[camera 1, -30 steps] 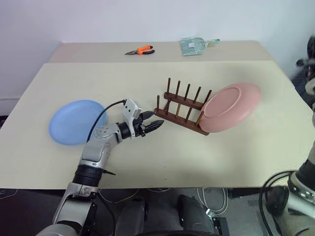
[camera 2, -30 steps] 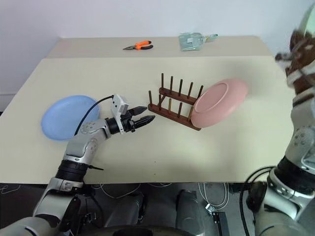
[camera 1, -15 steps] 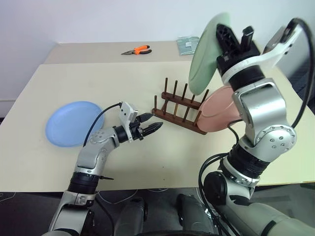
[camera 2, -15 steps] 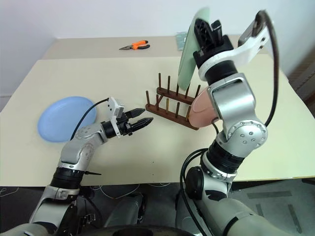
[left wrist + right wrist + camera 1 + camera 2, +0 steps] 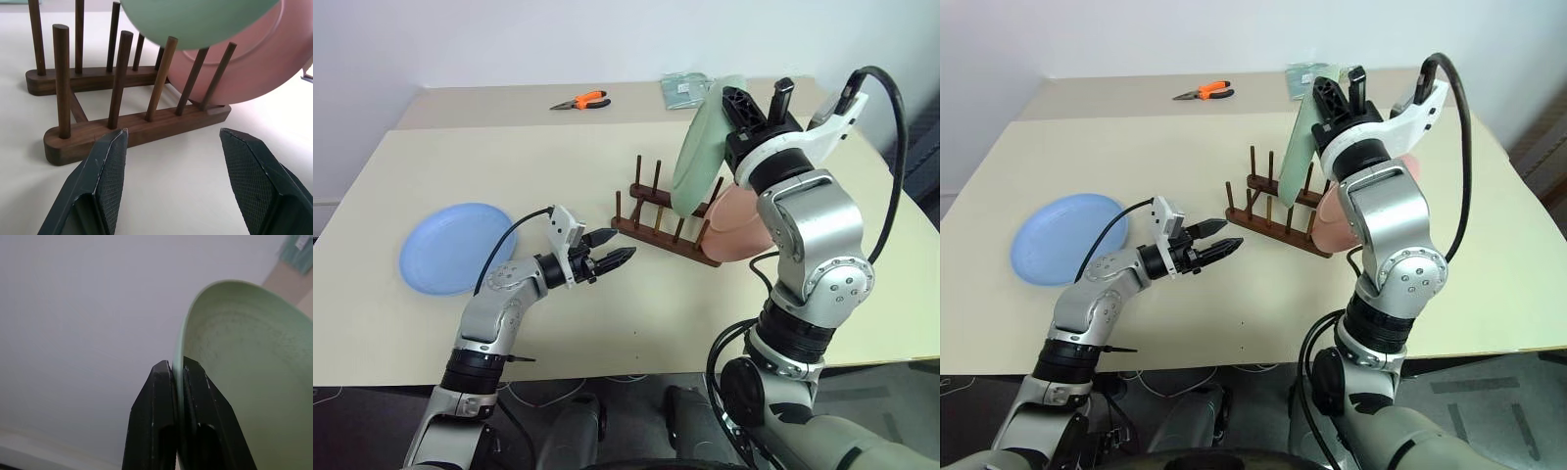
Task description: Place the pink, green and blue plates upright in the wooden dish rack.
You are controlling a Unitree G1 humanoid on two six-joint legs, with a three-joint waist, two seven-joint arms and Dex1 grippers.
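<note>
Table (image 5: pixel 724 323): blue plate (image 5: pixel 450 245) flat at left. Pink plate (image 5: pixel 744 220) leans in the wooden dish rack's (image 5: pixel 661 233) right end. Right gripper (image 5: pixel 177 374) pinches the green plate's (image 5: pixel 703 147) rim, plate on edge above the rack. Left gripper (image 5: pixel 617 258) half open, empty, just left of the rack.

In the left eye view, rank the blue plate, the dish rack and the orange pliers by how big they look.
1. Blue plate and dish rack: alike in span, too close to rank.
2. Orange pliers: plainly smallest, though farthest from the camera, which shrinks them.
</note>
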